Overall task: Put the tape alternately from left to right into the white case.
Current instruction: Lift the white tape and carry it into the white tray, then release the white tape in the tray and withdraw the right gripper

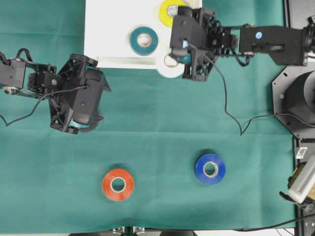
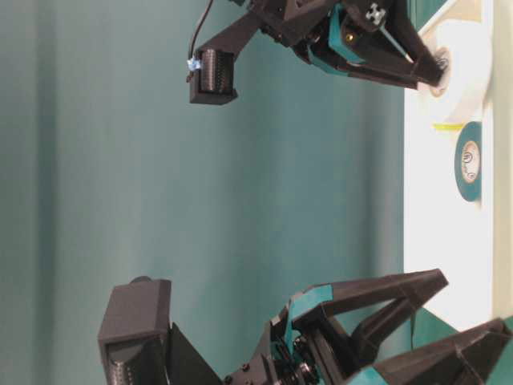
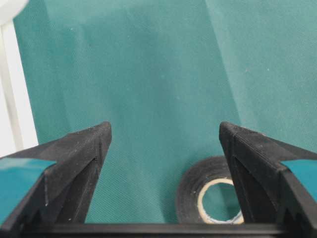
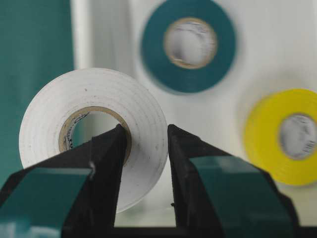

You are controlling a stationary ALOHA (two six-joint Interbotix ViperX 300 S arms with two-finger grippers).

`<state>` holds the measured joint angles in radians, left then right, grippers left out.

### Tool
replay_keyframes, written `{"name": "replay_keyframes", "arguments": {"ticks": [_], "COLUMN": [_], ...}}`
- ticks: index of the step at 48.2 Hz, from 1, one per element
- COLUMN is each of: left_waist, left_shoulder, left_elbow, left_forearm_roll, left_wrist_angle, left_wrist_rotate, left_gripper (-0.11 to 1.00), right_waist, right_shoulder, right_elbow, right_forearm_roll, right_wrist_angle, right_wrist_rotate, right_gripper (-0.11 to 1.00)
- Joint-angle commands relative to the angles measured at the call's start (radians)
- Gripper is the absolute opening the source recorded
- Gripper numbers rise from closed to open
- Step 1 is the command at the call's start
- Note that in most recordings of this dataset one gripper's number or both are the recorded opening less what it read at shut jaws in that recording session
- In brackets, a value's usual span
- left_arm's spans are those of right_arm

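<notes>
Green cloth covers the surface; the right pincer (image 4: 144, 148) grips the white tape (image 4: 94, 131) through its core, at the white case (image 1: 106, 29) rim. Carry it over bare floor, clear of teal (image 1: 144, 40) and yellow (image 1: 170, 12). Left pincer (image 3: 163, 144) gapes wide, empty.

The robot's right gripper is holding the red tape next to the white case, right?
No. The right gripper is holding the white tape, as the right wrist view shows. The red tape lies on the green cloth. The rest is right: it is beside the white case.
</notes>
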<state>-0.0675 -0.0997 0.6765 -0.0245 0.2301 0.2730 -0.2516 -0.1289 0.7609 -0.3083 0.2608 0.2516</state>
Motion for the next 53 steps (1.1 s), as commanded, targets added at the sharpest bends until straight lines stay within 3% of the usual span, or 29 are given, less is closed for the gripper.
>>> {"name": "replay_keyframes", "arguments": {"ticks": [1,19,50,53], "left_waist": [-0.005,-0.005,-0.008,-0.008], "left_shoulder": [-0.018,-0.018,-0.017,-0.017], "left_elbow": [-0.009,-0.009,-0.009,-0.009], "left_forearm_roll": [-0.003,-0.003,-0.005,-0.003], "left_wrist_angle": [-0.006,-0.006,-0.006,-0.006], "left_wrist_rotate": [-0.002,-0.002,-0.002,-0.002], "left_gripper": [0.81,0.81,0.81,0.81], "right_waist": [-0.023,-0.101,-0.112,-0.112], "right_shoulder": [-0.026,-0.006,0.008,0.009], "right_elbow": [-0.009,-0.002,0.006,0.008], "right_forearm_roll": [-0.014,-0.032,-0.034,-0.034], "right_wrist_angle": [-0.011,-0.029,-0.044,-0.044], "right_wrist_rotate": [-0.002,-0.002,0.000,0.000], "right_gripper": [0.26,0.26,0.26,0.32]}}
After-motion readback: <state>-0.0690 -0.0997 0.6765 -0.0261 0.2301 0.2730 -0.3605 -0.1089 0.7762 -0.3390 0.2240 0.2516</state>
